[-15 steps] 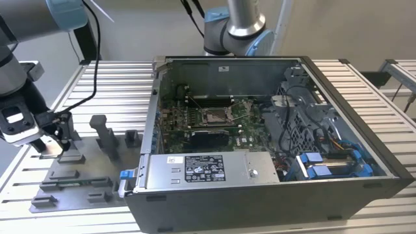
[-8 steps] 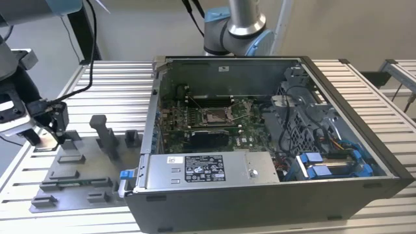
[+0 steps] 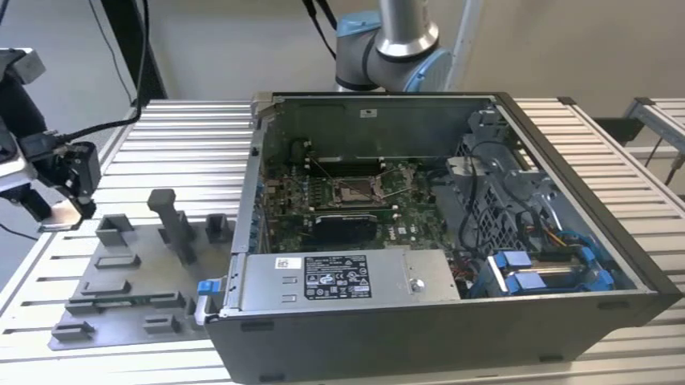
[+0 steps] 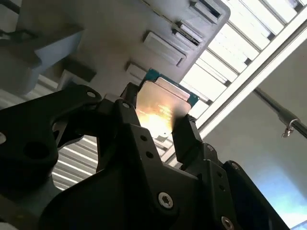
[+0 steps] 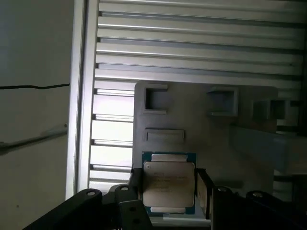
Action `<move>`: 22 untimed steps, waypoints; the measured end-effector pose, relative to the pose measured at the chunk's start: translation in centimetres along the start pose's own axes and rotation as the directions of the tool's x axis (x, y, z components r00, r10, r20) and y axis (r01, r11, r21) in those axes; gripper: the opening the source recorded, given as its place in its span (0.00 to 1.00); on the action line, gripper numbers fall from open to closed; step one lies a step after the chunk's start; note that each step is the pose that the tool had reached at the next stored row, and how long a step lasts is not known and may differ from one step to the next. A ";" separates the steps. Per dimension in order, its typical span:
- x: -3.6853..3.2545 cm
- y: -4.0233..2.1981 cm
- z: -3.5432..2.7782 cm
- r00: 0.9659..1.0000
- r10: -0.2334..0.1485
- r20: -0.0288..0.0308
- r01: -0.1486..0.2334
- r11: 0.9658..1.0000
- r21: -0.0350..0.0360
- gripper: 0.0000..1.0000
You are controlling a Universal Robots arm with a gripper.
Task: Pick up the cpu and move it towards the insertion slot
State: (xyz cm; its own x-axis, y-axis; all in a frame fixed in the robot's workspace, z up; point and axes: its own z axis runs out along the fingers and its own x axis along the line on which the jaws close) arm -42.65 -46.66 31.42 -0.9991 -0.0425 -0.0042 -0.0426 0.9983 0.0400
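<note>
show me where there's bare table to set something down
Bare slatted table lies beyond the grey fixture plate, alongside the computer case, and past the case on the exterior view's right. Crowded: the plate's blocks and the case interior. The gripper is shut on the cpu.

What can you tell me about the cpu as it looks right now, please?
The cpu is a flat square chip: a silver-grey metal lid on a teal-green board whose edge shows around it. The lid catches a bright glare in the second wrist view. The gripper clamps it by two opposite sides, with the grey fixture plate behind it.
</note>
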 end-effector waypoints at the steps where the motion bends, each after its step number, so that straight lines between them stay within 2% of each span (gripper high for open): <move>1: 0.00 0.02 -0.45 1.000 0.000 0.000 0.000 1.000 0.000 0.00; 17: -0.03 0.31 -7.68 1.000 0.000 0.000 0.000 1.000 0.000 0.00; 19: -0.03 0.33 -8.26 1.000 0.000 0.000 0.000 1.000 0.000 0.00; 22: -0.03 0.34 -8.46 1.000 0.000 0.001 0.000 1.000 0.000 0.00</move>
State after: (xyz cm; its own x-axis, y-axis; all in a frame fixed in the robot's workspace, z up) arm -42.65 -46.66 39.89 -0.9991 -0.0424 -0.0048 -0.0426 0.9983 0.0401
